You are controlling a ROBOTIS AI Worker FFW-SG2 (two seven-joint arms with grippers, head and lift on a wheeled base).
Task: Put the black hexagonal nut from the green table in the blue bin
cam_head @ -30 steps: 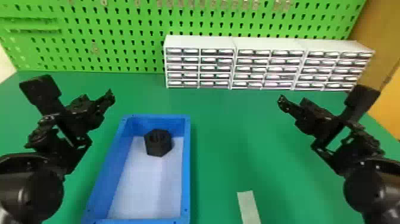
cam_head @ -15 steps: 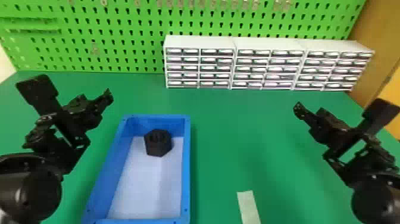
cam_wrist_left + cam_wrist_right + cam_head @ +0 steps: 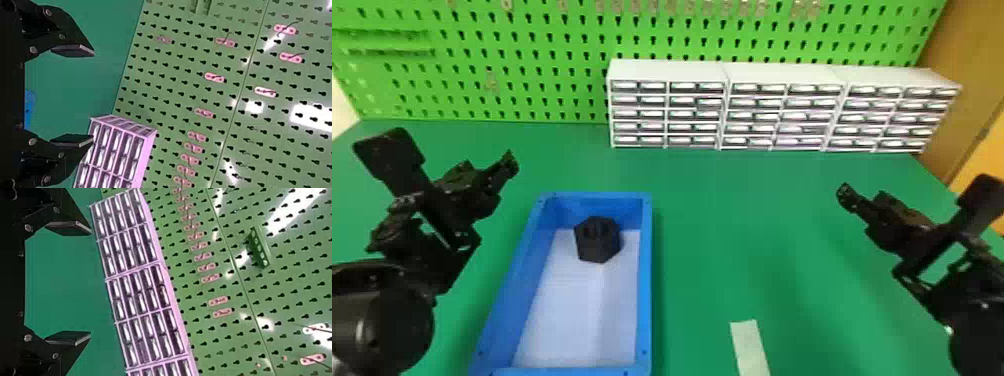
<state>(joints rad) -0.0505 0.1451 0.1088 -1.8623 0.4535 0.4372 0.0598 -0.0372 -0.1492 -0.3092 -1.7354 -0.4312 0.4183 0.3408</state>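
Plainly, the left gripper (image 3: 491,169) is released, and in the left wrist view its two flat black fingers (image 3: 76,51) stand wide apart over green tabletop. Likewise the right gripper (image 3: 862,197) is released, its fingers (image 3: 70,338) spread well apart in the right wrist view. In the head view they flank the blue bin (image 3: 646,280), the left one near it, the right one farther off. That same view looks down into the bin, where the black hexagonal nut (image 3: 598,247) sits on the floor near the far end; the left wrist view gives just a blue sliver of the bin behind the fingers.

The nut is matte, blocky and six-sided, with a round recess on top. Smooth walls with a raised rim enclose the bin's flat white floor. Around it lies the even green table (image 3: 712,225), with a pale flat strip (image 3: 749,345) toward the near edge. Beyond, boxy drawer cabinets (image 3: 667,67) have glossy drawer fronts, backed by a green pegboard (image 3: 532,65) with keyhole-shaped slots. The right wrist view adds a green slotted bracket (image 3: 259,246) mounted on that board.
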